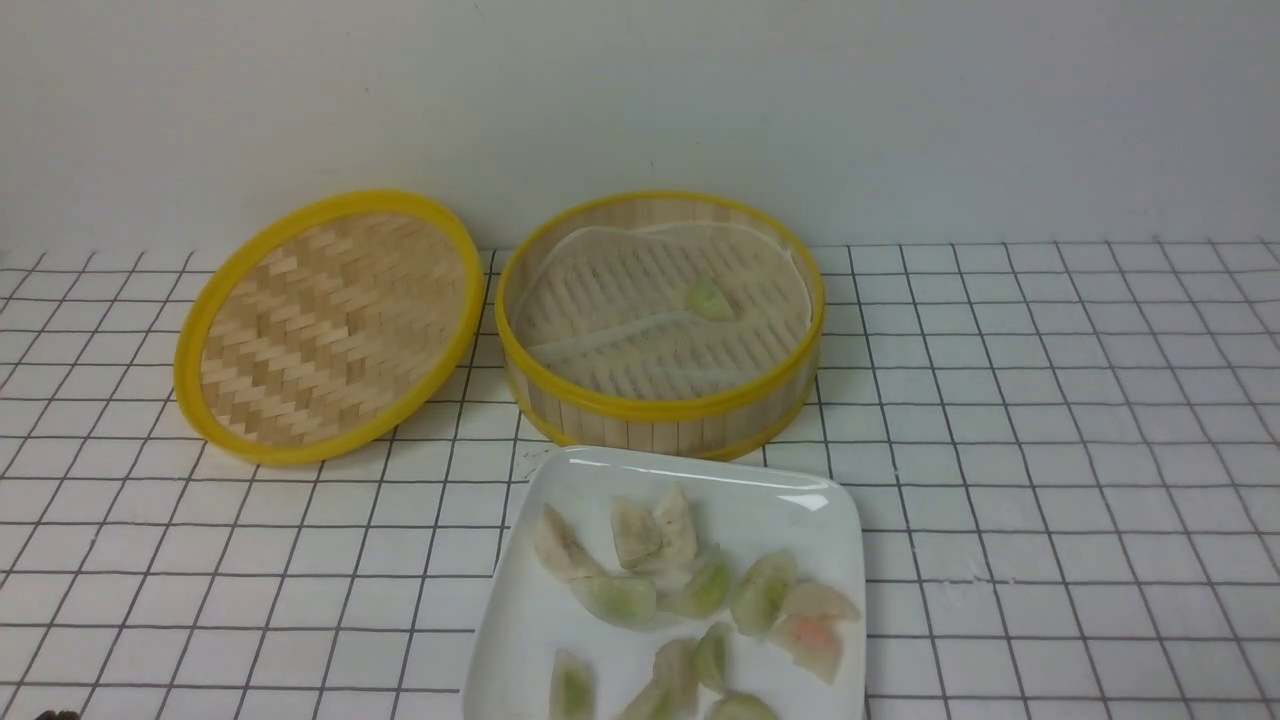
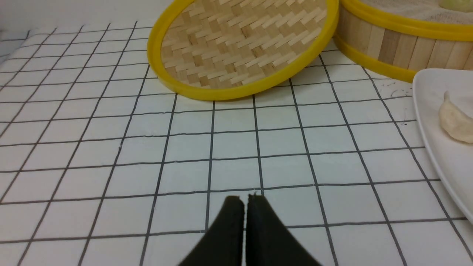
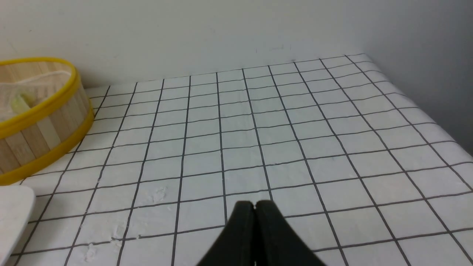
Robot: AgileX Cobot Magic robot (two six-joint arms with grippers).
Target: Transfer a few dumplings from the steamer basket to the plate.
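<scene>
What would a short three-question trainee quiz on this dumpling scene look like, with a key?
1. True or false: the steamer basket is empty.
2. Multiple choice: where does the lid lie? A) on the basket B) left of the basket, tipped against it C) on the plate
3. Fill in: both the left hand and the right hand are ____, holding nothing.

Key:
1. False: one green dumpling lies inside.
2. B
3. shut
</scene>
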